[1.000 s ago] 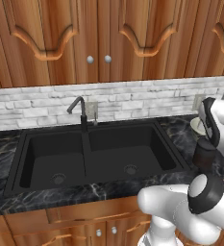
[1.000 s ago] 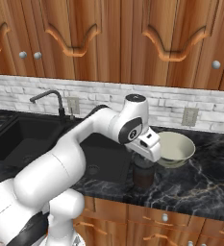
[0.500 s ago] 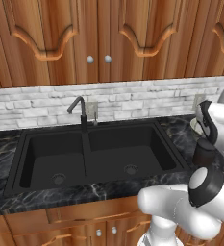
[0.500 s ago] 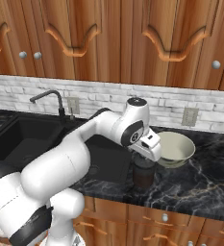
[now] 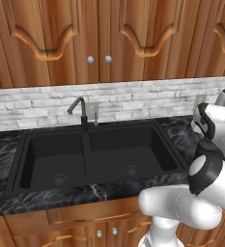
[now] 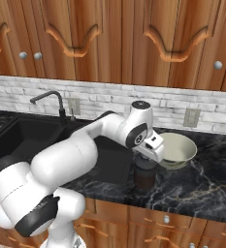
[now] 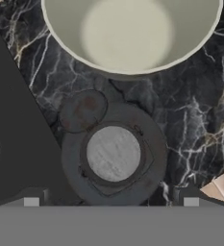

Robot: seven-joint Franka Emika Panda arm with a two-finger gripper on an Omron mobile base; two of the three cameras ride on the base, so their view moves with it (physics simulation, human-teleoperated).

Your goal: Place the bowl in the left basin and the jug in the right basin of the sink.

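A: What has changed over the last second?

B: Very little. We see the pincer [image 6: 146, 156] holding its station directly above the jug [image 6: 144, 173], fingers spread wide and not yet around the jug's body; the arm has only settled slightly.

A: Where are the task items?

B: The jug stands upright on the dark marble surface [image 6: 206, 181], just right of the sink [image 5: 92, 157]. The bowl [image 6: 175, 149] sits just beyond it (close, contact not discernible). In the hand view the jug [image 7: 113, 156] lies centred below us, with the bowl [image 7: 131, 33] above.

A: Meaning?

B: We judge the approach aligned. The left basin [image 5: 51, 161] and right basin [image 5: 131, 152] hold neither item.
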